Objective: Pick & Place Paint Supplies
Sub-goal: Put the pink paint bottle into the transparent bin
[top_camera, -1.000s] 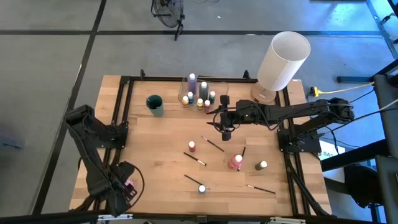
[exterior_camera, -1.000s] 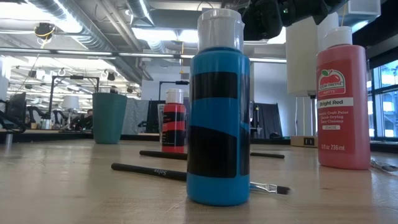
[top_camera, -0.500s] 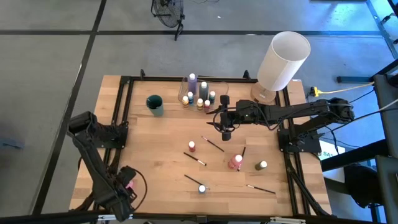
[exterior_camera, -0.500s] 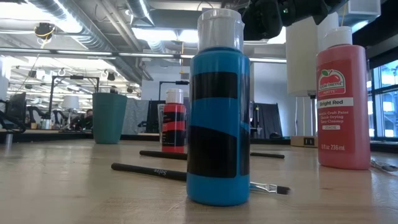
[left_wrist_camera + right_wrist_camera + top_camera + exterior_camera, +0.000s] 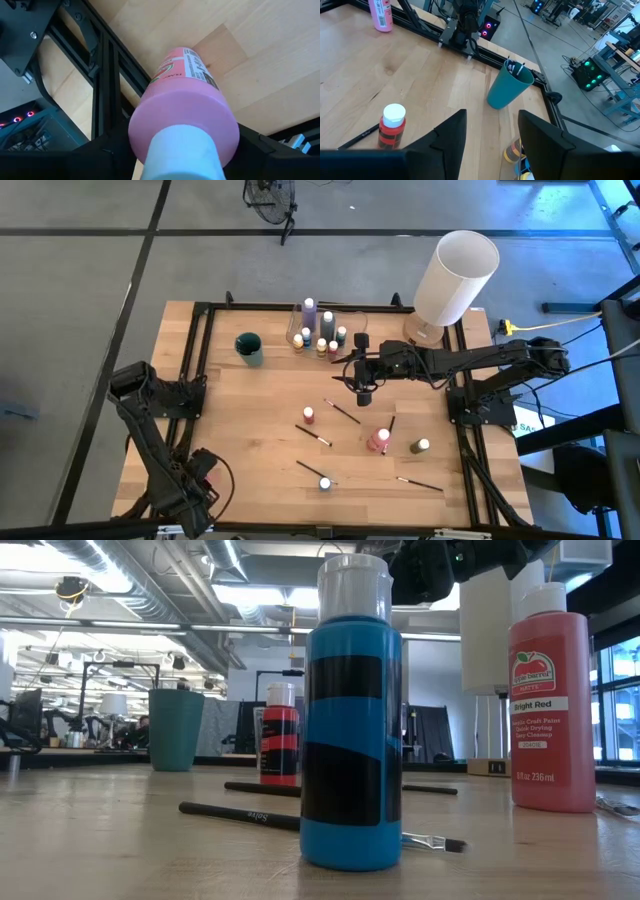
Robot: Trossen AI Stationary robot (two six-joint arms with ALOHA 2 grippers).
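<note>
Left gripper (image 5: 185, 150) at table's (image 5: 250, 410) front-left corner pinches pink bottle (image 5: 182, 115) w/ fingers around it; squeeze snug, lift straight; right gripper (image 5: 364, 394) waits mid-table, fingers (image 5: 445, 137) spread, empty.

Pink bottle's cap (image 5: 182, 155) — cut off by the edge — shows between the left hand's fingers.

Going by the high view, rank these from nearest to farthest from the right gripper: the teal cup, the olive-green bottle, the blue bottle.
From the right gripper, which hangs over the table's middle:
1. Olive-green paint bottle, toward the front right.
2. Blue paint bottle with a white cap, near the front edge.
3. Teal plastic cup, at the back left.
</note>
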